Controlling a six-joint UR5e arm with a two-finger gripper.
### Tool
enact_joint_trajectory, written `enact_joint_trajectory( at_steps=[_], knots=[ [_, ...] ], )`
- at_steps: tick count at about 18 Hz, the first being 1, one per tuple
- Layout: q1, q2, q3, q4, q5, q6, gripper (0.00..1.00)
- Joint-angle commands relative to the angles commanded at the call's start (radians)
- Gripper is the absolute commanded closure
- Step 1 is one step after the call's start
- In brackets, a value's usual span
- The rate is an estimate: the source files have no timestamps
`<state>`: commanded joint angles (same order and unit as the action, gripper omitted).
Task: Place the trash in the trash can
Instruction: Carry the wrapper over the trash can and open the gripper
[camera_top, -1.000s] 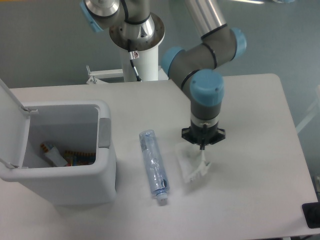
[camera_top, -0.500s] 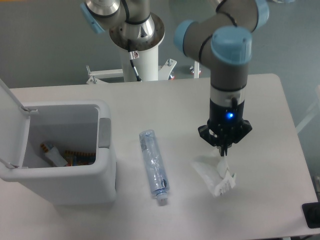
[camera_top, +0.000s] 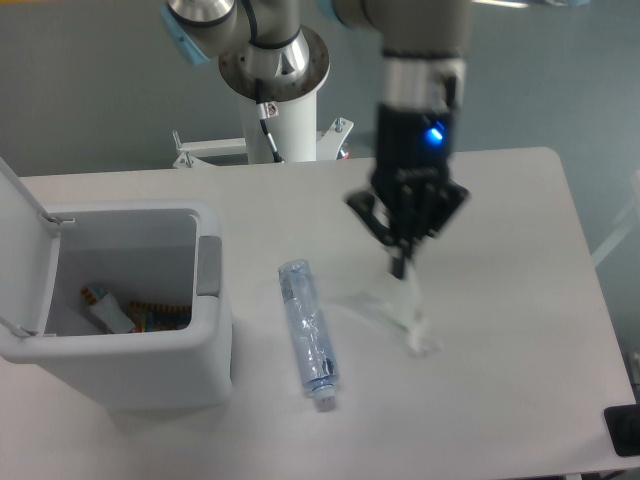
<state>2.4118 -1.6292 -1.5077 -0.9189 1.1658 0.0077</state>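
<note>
**Wrapper pinched and off the table, bottle not yet touched**

The pincer (camera_top: 401, 268) sits right of centre in the frame, pointing down, its fingers pressed together on the top edge of the crumpled clear wrapper (camera_top: 398, 310). The wrapper hangs below it, blurred, and is well clear of the table (camera_top: 520, 260). Left of it, near the middle of the lower frame, the crushed plastic bottle (camera_top: 308, 332) lies flat on the table, white cap toward the bottom edge, well apart from the pincer. Further left stands the trash can (camera_top: 205, 340), lid (camera_top: 18, 235) swung open at the far left edge, with some coloured scraps already inside. By my reading the task is in its early part: one item is in hand but not carried over the can, and the bottle remains to be picked up and dropped in
</note>
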Motion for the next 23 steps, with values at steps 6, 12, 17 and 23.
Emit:
enact_joint_trajectory(
  at_steps=[6,12,17,23],
  knots=[
    [-0.209,0.029,-0.08,0.0,0.006,-0.011,0.96],
    [-0.28,0.087,-0.134,-0.002,0.006,-0.009,0.56],
    [-0.28,0.081,-0.111,0.005,0.009,-0.005,0.08],
    [-0.27,0.083,-0.109,0.005,0.012,-0.006,0.02]
  ],
)
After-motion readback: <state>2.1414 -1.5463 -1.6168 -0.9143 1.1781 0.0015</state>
